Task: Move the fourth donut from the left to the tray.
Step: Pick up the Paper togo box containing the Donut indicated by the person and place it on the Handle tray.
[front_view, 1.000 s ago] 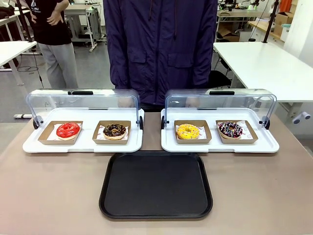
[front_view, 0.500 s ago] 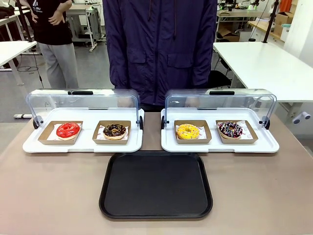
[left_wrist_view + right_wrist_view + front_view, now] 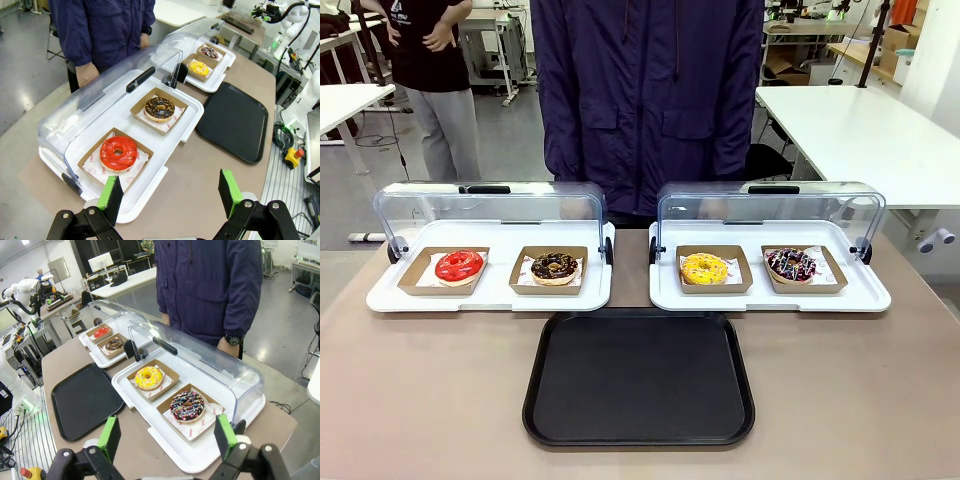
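Fourth donut: in cardboard holder at right end of right display tray, beyond black tray; likely light, soft, icing smears, so grip holder's stiff rim; right gripper spread wide, holding nothing.

Four donuts far, black tray near centre.
Fourth donut in cardboard holder, right end of right display tray, lid up; person stands behind.
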### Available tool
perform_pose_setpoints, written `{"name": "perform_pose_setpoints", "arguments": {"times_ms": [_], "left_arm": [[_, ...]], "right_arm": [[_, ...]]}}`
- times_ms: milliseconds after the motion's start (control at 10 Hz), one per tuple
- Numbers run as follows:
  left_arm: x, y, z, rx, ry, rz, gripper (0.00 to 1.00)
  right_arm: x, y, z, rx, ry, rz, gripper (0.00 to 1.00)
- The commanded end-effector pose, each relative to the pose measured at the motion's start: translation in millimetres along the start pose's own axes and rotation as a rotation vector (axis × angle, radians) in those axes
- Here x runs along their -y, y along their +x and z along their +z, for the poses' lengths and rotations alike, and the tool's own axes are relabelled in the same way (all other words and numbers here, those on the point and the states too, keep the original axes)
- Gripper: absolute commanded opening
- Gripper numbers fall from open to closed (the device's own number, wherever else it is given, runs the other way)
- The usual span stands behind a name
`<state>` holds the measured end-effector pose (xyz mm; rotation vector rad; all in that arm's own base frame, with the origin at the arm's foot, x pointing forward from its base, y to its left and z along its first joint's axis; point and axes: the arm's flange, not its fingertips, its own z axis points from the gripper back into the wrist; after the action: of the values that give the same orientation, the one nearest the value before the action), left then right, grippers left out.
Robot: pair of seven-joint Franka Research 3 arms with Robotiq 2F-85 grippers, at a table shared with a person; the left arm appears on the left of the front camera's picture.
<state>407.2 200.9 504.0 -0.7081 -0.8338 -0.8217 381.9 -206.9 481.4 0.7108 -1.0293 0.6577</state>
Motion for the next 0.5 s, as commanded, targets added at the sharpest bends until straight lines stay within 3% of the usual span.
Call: {"name": "perform_pose_setpoints", "arguments": {"times_ms": [0, 400], "left_arm": [[-0.4, 0.8, 1.7, 0.006, -0.011, -0.017, 1.00], [-0.4, 0.8, 1.7, 0.006, -0.011, -0.017, 1.00]], "right_arm": [[3.4, 1.9, -1.6, 0.031, -0.003, 0.023, 1.00], [3.4, 1.9, -1.6, 0.031, -0.003, 0.023, 1.00]]}}
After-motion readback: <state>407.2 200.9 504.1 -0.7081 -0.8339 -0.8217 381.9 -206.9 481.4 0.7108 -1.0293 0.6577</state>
